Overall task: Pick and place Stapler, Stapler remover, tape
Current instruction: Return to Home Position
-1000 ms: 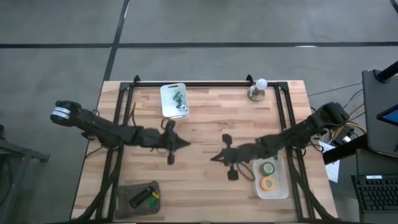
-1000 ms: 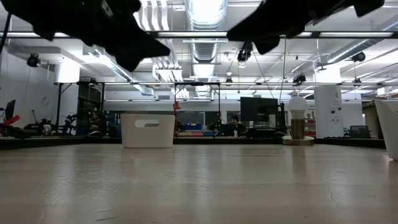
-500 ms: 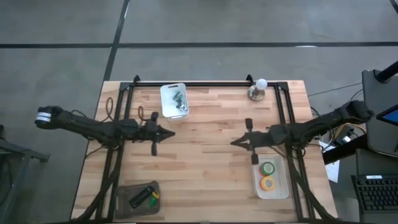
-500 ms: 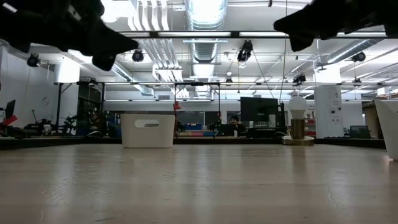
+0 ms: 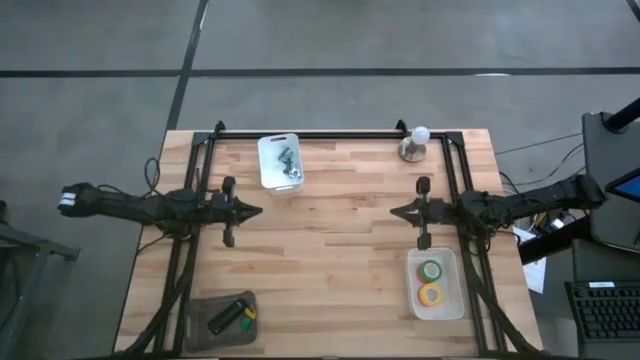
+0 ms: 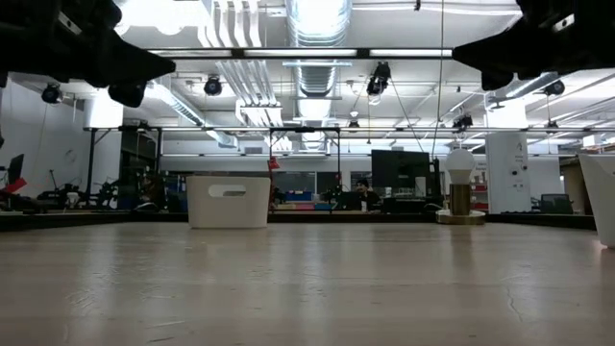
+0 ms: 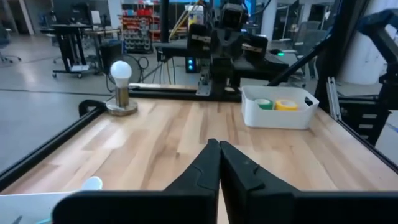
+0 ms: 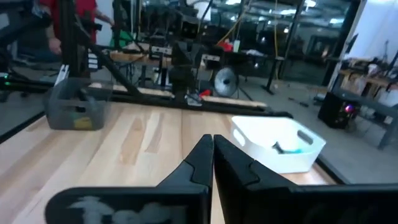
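My left gripper (image 5: pixel 257 211) hovers shut and empty over the table's left half; its fingers (image 7: pixel 219 147) meet in a point. My right gripper (image 5: pixel 394 212) hovers shut and empty over the right half, and the right wrist view shows its tip (image 8: pixel 212 139). The black stapler (image 5: pixel 222 318) lies in a grey tray (image 5: pixel 204 303) at the near left. A green tape roll (image 5: pixel 431 271) and a yellow one (image 5: pixel 432 294) lie in a white bin (image 5: pixel 449 306) at the near right, also seen as the bin (image 7: pixel 277 115). A red roll is partly visible beneath the green one.
A second white bin (image 5: pixel 264 166) near the far edge holds small teal and grey items (image 5: pixel 288 160). A bulb lamp (image 5: pixel 415 143) stands at the far right. Black frame rails (image 5: pixel 330 133) run along the far edge and both sides. Bare wood lies between the grippers.
Both arms have drawn back from the table's middle, the left gripper toward the left edge and the right gripper toward the right edge, each also a little toward the far edge. Both have stayed shut. No object has moved.
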You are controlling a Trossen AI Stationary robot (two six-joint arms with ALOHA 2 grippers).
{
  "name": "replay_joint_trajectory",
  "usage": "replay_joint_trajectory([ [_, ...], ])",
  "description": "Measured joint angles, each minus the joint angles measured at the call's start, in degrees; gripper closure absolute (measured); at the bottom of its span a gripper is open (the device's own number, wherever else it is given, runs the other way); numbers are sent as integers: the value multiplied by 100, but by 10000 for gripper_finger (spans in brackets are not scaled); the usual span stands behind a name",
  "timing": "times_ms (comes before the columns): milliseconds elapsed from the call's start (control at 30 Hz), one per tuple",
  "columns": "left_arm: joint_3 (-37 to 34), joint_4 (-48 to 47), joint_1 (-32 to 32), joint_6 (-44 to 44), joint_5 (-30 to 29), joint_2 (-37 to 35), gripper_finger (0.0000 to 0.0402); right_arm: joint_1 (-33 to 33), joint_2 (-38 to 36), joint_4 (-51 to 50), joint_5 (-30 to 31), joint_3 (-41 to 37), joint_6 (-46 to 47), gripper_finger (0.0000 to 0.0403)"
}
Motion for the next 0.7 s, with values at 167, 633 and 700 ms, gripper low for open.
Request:
replay_joint_trajectory([
  [167, 0, -569, 0, -63, 6, -734, 382, -23, -409, 5, -67, -161, -115, 394],
  [633, 4, -1834, -2, 21, -12, -2175, 382, -21, -1701, -125, -737, -904, -31, 394],
  [700, 4, -1864, -2, 174, -75, -2122, 380, -22, -1843, -317, -737, -913, -51, 394],
])
